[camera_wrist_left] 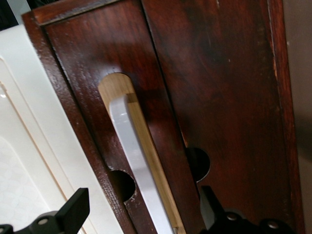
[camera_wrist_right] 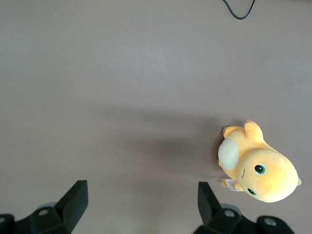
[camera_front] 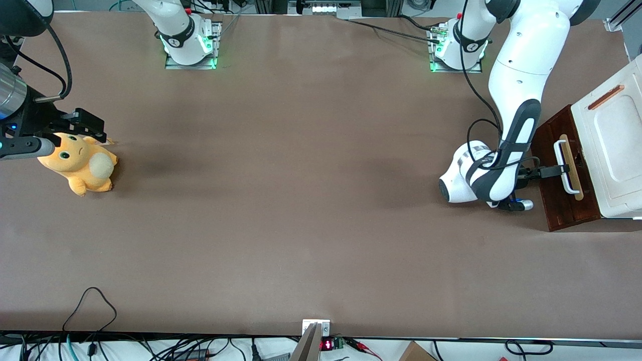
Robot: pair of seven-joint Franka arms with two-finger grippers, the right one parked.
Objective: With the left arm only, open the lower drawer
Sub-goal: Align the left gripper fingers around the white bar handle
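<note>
We see the left arm (camera_front: 516, 85) with its pincer (camera_front: 557, 171) spread wide astride the white handle (camera_wrist_left: 136, 165), gripping nothing. That straddle probably sets up a pull on the lower drawer (camera_front: 551, 165).

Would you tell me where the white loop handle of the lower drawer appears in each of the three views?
Front view: the white loop handle is at the working arm's end, with the gripper reaching it.
Left wrist view: the handle lies between the open fingers.
Right wrist view: absent.
Shared landmark: the lower drawer front.

Brown table (camera_front: 301, 210): plush (camera_front: 80, 163) toward parked arm's end; cabinet (camera_front: 612, 145) toward working arm's end, gripper (camera_front: 554, 171) at its drawer (camera_front: 562, 205), fingers spread.
</note>
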